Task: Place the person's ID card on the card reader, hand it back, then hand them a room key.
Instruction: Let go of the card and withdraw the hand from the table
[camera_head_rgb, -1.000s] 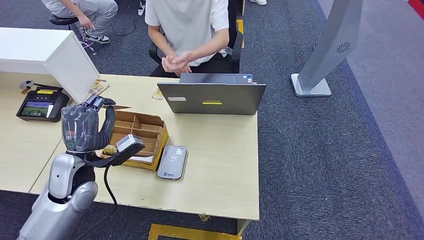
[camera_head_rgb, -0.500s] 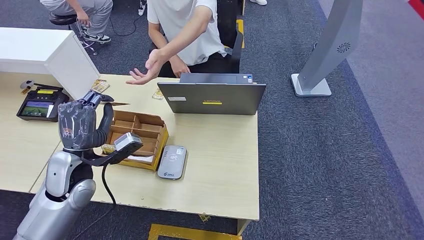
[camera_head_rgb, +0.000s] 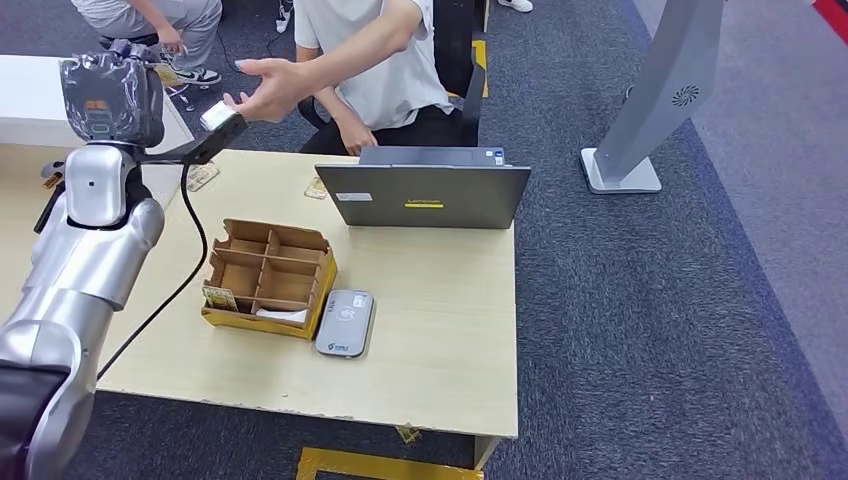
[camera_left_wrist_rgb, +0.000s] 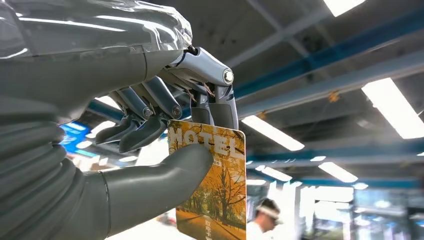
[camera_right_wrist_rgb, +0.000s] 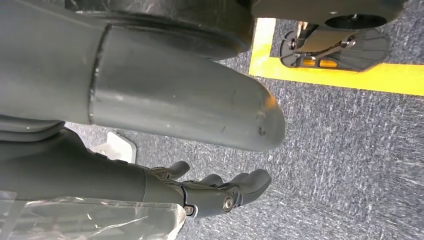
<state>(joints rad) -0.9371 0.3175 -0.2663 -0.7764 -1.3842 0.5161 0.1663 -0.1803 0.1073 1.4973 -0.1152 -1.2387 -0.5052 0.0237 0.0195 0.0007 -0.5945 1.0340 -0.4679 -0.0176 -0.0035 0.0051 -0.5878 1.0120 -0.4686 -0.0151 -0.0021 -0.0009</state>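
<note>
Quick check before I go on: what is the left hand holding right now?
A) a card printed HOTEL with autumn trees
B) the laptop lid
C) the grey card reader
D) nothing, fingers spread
A: the left wrist view shows the left hand pinching a card printed HOTEL over yellow autumn trees, between thumb and fingers.

Room key cut off at frame edge (lower print unreadable)

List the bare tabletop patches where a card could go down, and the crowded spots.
Widest free patch: table right of the card reader, in front of the laptop. A narrower strip lies between laptop and cardboard divider box. The far-left corner is crowded: left hand holding the hotel key card, the person's hand, loose cards.
</note>
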